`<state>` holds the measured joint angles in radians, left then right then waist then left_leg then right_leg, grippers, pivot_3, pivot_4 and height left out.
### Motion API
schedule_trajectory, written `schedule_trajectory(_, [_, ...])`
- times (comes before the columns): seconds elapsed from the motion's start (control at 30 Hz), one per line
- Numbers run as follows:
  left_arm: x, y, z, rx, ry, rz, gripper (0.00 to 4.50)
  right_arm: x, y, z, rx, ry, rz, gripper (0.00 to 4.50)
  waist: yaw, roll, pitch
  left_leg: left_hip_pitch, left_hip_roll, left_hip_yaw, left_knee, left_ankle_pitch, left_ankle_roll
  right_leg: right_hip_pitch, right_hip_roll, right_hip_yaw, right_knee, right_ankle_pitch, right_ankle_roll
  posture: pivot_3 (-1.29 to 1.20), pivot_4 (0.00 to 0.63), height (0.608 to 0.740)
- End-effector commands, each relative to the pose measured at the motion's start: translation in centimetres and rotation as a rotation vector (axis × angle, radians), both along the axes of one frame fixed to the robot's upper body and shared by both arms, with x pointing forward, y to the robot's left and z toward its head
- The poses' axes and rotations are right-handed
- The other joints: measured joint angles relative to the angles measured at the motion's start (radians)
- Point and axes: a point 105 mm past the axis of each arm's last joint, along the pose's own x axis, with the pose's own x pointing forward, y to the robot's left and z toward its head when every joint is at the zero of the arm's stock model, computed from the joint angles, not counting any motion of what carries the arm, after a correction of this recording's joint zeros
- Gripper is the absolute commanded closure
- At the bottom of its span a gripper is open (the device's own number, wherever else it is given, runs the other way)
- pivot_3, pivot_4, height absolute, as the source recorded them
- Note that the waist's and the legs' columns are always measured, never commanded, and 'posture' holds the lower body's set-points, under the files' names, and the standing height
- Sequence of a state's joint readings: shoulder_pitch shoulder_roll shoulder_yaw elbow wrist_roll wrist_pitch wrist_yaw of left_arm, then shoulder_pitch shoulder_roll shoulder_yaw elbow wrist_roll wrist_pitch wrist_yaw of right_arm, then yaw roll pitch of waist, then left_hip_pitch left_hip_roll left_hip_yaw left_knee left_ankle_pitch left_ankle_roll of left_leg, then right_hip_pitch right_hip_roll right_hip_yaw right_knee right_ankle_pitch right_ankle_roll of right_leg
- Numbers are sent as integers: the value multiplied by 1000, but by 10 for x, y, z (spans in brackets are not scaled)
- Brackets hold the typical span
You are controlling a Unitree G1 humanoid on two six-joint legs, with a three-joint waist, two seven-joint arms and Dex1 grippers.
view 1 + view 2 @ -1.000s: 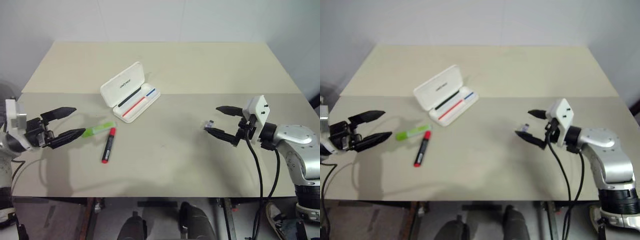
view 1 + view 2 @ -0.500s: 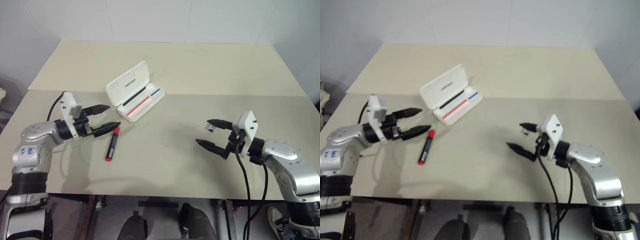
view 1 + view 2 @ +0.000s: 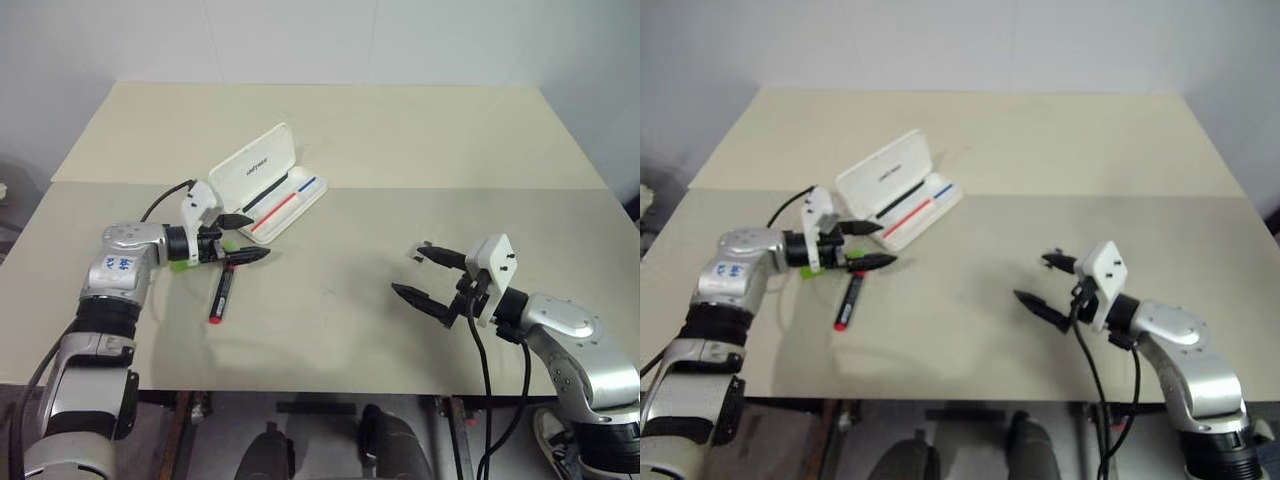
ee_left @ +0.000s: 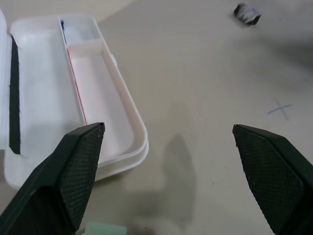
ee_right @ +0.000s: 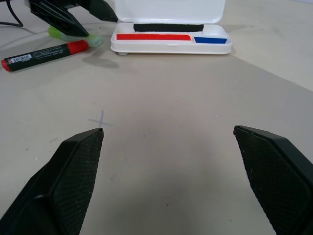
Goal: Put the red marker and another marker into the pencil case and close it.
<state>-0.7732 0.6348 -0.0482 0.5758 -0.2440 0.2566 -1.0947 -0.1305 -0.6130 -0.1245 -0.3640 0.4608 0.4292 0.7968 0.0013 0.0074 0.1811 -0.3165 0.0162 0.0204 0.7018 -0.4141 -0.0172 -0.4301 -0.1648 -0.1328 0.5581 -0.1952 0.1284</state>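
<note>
Table [image 3: 400, 130] holds the pencil case [image 3: 262, 182] with its lid open, so that markers can go in; a red strip [image 3: 273, 213], a black one and a blue one line its walls, but no pens lie inside. Left gripper [image 3: 238, 238], fingers apart, hovers over the green highlighter [image 5: 73, 35], probably to pick it. Beside it lies the red marker [image 3: 221, 294]. Right gripper [image 3: 432, 272] waits open, well apart.
</note>
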Motion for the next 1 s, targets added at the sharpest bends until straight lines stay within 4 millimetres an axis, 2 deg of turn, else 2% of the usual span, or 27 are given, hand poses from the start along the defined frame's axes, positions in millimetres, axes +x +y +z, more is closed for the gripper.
schedule_trajectory(0.03, [7, -3, 2, 46, -8, -6, 32, -4, 2, 11, 6, -62, -3, 0, -1, 0, 0, 0, 0, 0, 0, 0, 0, 0, 0, 0, 0, 0, 0, 0, 150, 740])
schedule_trajectory(0.3, [11, -16, -14, 149, 48, -46, 32, -8, -2, 9, 6, -55, -23, 0, -1, 0, 0, 0, 0, 1, 0, 0, 1, 0, 0, 1, 0, 0, 0, 0, 150, 740])
schedule_trajectory(0.53, [16, -18, -28, 253, 68, -51, 32, -17, -15, 11, 15, -48, -27, 0, 0, -1, -1, -1, 0, 2, 0, 0, 1, 3, 0, 3, 0, 1, 0, 0, 150, 740])
schedule_trajectory(0.57, [17, -19, -28, 255, 61, -54, 424, -19, -17, 11, 11, -46, -26, 0, 0, -1, -1, 0, 0, 3, 0, 0, 1, 3, 0, 3, 0, 1, 0, 0, 150, 740])
schedule_trajectory(0.63, [19, -19, -28, 242, 51, -44, 887, -20, -21, 11, 5, -45, -31, 0, -4, -1, -1, 0, 0, 3, 0, 0, 1, 3, 0, 3, 0, 1, 0, 0, 150, 740])
schedule_trajectory(0.93, [30, -16, -24, 256, 30, 12, 3872, -19, -31, 15, -15, -48, -41, 0, -2, -1, -1, 0, 0, 5, 0, -1, 3, 2, 0, 4, -1, 2, 0, 0, 150, 740])
schedule_trajectory(1.0, [32, -14, -21, 259, 15, 21, 4278, -17, -30, 15, -15, -49, -42, 0, 1, -1, -1, 1, 0, 5, 0, -1, 3, 3, 0, 5, -1, 2, 1, 0, 150, 740])
